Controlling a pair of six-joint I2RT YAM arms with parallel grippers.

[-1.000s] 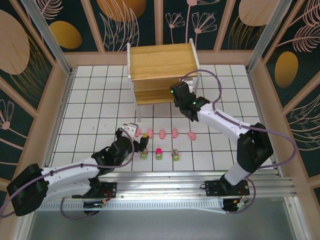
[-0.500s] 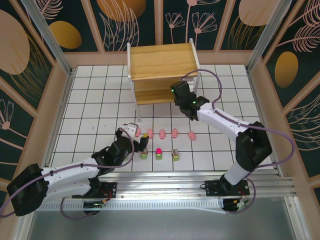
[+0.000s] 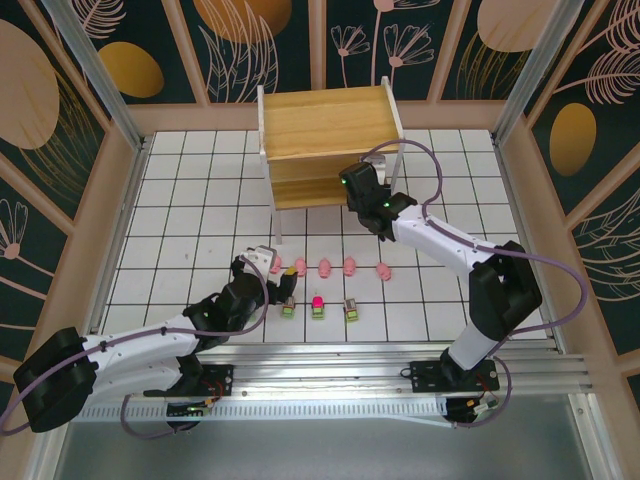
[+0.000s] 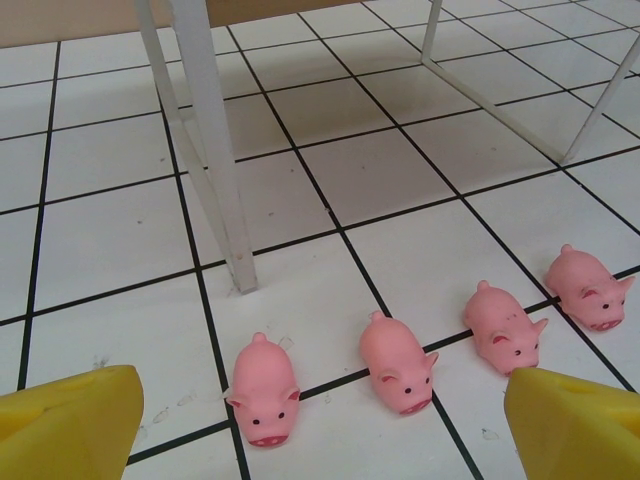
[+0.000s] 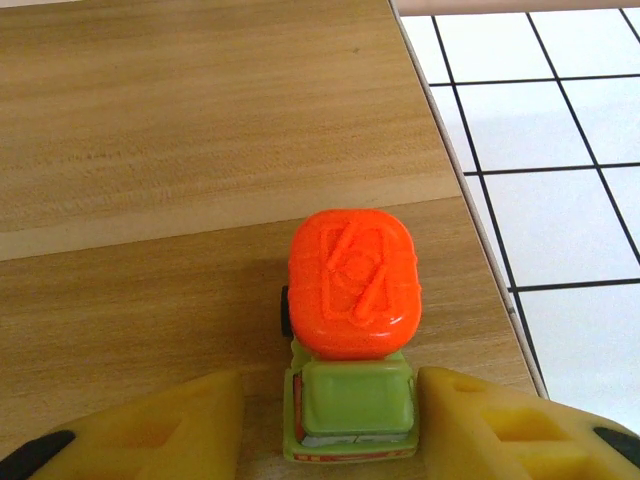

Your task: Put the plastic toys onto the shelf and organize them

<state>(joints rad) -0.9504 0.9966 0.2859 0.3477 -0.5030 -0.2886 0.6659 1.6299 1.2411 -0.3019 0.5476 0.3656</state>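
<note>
**truck on the shelf, right pincer loose around it; pigs lined up before the left**

the shelf (image 3: pixel 325 125) stands at the far middle of the tiled surface (image 3: pixel 180 200). the right pincer (image 3: pixel 358 190) reaches to the right end of what looks like its lower board. the left pincer (image 3: pixel 266 263) sits low at the left end of a row of pigs (image 3: pixel 325 268), and three blocky toys (image 3: pixel 318 306) lie just nearer the arm bases.

the right wrist view shows the truck (image 5: pixel 352 340) resting on the wood near the board's right edge. its long axis points straight away from the right pincer (image 5: pixel 330 435), green cab nearest and orange load beyond. the fingers (image 5: pixel 150 430) flank its sides, parted, with a clear gap on the left and barely any on the right. it looks let go, so a straight pull back along that axis should clear it.

the left pincer (image 4: pixel 320 420) is spread wide and holds nothing. four pigs (image 4: pixel 400 365) lie just ahead in a slanting row beside a shelf leg (image 4: pixel 215 150), snouts toward the pincer. this arm is much the nearer to them.

the top view gives the layout but hides the truck behind the wrist. the wrist views give the gaps.
</note>
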